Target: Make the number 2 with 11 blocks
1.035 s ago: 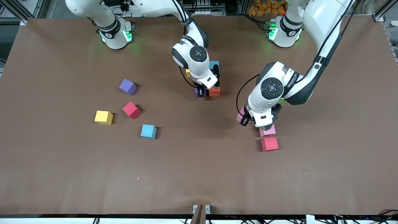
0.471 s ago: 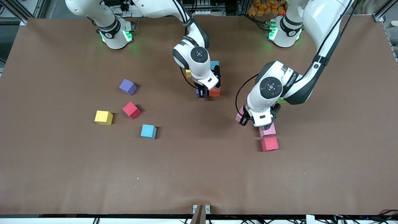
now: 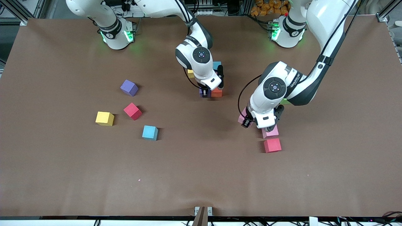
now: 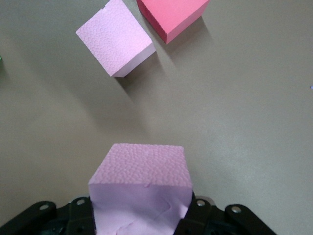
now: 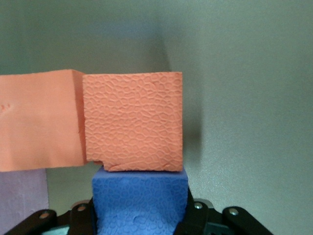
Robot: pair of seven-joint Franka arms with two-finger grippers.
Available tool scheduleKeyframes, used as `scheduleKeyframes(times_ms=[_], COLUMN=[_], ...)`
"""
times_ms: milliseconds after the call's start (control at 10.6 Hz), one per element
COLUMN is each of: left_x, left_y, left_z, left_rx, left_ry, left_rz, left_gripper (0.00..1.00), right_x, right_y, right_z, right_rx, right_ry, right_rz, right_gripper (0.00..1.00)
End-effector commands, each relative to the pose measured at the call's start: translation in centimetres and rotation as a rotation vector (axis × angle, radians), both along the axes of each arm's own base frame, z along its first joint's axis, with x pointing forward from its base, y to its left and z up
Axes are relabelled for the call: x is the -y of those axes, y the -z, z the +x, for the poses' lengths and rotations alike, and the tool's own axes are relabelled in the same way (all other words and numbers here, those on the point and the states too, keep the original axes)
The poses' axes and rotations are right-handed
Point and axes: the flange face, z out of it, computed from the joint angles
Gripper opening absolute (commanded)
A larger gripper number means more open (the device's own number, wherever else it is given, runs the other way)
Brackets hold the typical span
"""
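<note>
pink, red, orange blocks (image 3: 272, 145); brown table (image 3: 201, 175)

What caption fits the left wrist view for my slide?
Left gripper shut on a pink block, with another pink block and a red block on the table ahead.

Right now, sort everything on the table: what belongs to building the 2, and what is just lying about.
Job:
- purple block, red block, yellow block, light blue block, second red block, pink block, all loose
- second pink block in the shut left gripper, by the loose pink one
- orange blocks and dark blue block at the right gripper

Lying about:
- green cube, beside the left arm
</note>
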Motion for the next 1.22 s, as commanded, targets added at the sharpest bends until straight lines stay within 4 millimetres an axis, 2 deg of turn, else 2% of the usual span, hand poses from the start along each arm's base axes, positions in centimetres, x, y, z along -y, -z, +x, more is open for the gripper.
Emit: scheduleKeyframes(times_ms=[0, 282, 471, 659, 753, 847, 941, 1129], left_x=[0.1, 0.2, 0.2, 0.3, 0.5, 1.5, 2.4, 4.1], left_y=[-1.0, -1.0, -1.1, -1.0, -1.1, -1.3, -1.2, -0.8], left_z=[-0.1, -0.2, -0.2, -0.2, -0.3, -0.7, -1.2, -2.2], left_rx=[0.008, 0.007, 0.009, 0.007, 0.009, 0.008, -0.001, -0.012], left_ry=[-0.008, -0.006, -0.006, -0.004, -0.003, 0.005, -0.008, -0.044], left_rz=[0.017, 0.016, 0.016, 0.016, 0.014, 0.005, -0.002, 0.000], left_gripper=[0.49, 0.49, 0.49, 0.49, 0.49, 0.49, 0.49, 0.48], right_x=[-0.5, -0.4, -0.1, 1.1, 2.3, 3.9, 6.0, 11.7], right_y=[0.1, -1.0, -3.6, -5.9, -7.1, -8.1, -8.8, -8.9], right_z=[0.0, 0.2, 0.4, 1.7, 3.0, 4.9, 7.3, 12.8], right_rx=[0.002, -0.001, -0.012, -0.029, -0.039, -0.040, -0.033, -0.022], right_ry=[0.008, 0.007, 0.006, 0.032, 0.058, 0.093, 0.151, 0.275], right_rz=[0.010, 0.016, 0.024, 0.023, 0.024, 0.029, 0.039, 0.046], right_gripper=[1.00, 1.00, 1.00, 1.00, 1.00, 1.00, 1.00, 1.00])
